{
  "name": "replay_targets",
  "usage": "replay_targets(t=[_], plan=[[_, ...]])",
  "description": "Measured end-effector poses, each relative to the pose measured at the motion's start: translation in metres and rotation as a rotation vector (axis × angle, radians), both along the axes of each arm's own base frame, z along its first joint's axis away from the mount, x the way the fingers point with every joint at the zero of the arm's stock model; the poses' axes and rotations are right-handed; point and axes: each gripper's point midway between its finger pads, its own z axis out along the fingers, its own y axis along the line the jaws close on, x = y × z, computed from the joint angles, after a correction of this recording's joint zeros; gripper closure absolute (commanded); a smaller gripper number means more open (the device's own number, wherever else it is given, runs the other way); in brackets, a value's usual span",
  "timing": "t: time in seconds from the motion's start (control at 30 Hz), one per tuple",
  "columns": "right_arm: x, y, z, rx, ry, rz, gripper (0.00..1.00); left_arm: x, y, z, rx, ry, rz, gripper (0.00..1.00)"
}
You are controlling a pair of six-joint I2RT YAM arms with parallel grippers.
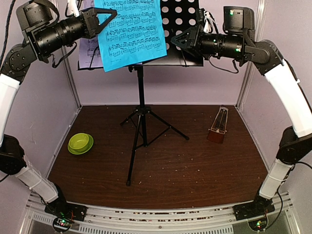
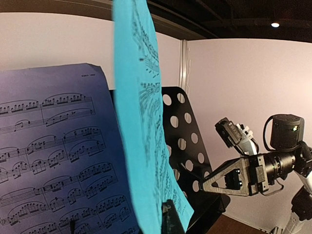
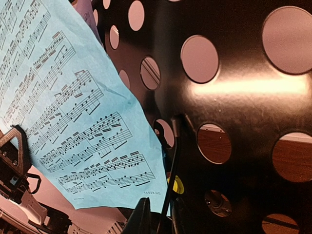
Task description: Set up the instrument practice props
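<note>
The cyan music sheet (image 1: 130, 30) is up in front of the black perforated desk (image 1: 184, 19) of the tripod music stand (image 1: 141, 117). It covers the desk's middle and hangs tilted, with its lower left corner hanging past the shelf's front edge. The left gripper (image 1: 108, 18) reaches in from 9 o'clock and pinches the sheet's left edge, fingers closed on the paper. Behind it, at the desk's left end, the pale lilac sheet (image 1: 87, 48) leans on the desk, half covered by the cyan one. From 3 o'clock the right gripper (image 1: 173, 42) sits at the desk's lower right, just beside the cyan sheet's right edge. Its fingers are not clamped on anything. Down on the brown table (image 1: 195, 165), the pyramid metronome (image 1: 218, 126) stands upright at 3 o'clock from the tripod legs, well apart from them. A lime-green bowl (image 1: 80, 143) sits at 9 o'clock.
</note>
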Motion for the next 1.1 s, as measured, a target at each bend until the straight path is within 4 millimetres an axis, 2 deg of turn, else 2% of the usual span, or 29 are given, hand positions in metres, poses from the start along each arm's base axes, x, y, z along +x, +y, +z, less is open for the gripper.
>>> replay_targets(t=[0.2, 0.6, 0.83, 1.1], plan=[[0.001, 0.001, 0.004, 0.026, 0.005, -0.002, 1.00, 0.002, 0.003, 0.005, -0.009, -0.020, 0.022, 1.00], [-0.001, 0.000, 0.005, 0.055, -0.042, 0.001, 1.00, 0.005, 0.005, 0.006, 0.012, -0.052, 0.052, 1.00], [-0.005, 0.000, 0.008, 0.053, -0.137, 0.012, 1.00, 0.007, -0.014, 0.015, 0.038, -0.139, 0.006, 1.00], [-0.011, 0.000, 0.010, 0.061, -0.235, 0.020, 1.00, 0.012, -0.040, 0.012, 0.083, -0.235, -0.045, 1.00]])
